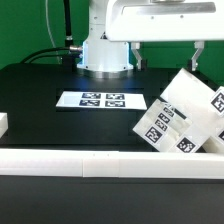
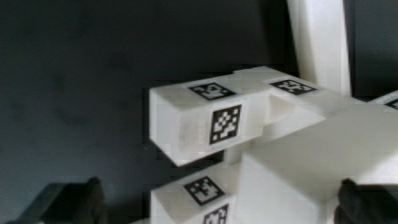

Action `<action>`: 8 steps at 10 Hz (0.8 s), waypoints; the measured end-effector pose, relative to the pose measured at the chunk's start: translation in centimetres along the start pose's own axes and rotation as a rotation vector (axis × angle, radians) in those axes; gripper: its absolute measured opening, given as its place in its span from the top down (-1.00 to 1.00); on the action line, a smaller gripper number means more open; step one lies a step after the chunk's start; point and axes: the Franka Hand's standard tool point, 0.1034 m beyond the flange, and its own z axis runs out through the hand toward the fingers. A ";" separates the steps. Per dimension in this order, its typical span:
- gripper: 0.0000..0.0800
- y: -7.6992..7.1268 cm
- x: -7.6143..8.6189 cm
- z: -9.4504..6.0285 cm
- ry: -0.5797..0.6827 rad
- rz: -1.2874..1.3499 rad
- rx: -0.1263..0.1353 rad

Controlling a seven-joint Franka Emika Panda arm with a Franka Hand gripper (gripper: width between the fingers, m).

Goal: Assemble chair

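The chair [image 1: 183,115] is a blocky white body of joined pieces with black-and-white tags. It lies tilted on the black table at the exterior view's right, against the border rail. In the wrist view the chair [image 2: 222,120] fills the middle, showing a tagged block and a tagged panel beneath it. My gripper [image 1: 166,58] hangs above the chair, open, its dark fingers [image 1: 197,55] spread wide. In the wrist view the gripper [image 2: 219,205] has one fingertip on each side of the chair's panel and touches nothing.
The marker board [image 1: 101,100] lies flat in the middle of the table. A long white border rail [image 1: 90,162] runs along the near edge and shows as the rail [image 2: 322,40] in the wrist view. A small white block [image 1: 3,125] sits at the exterior view's left.
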 end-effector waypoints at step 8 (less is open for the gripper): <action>-0.62 2.2 0.8 0.4 -0.005 0.023 0.001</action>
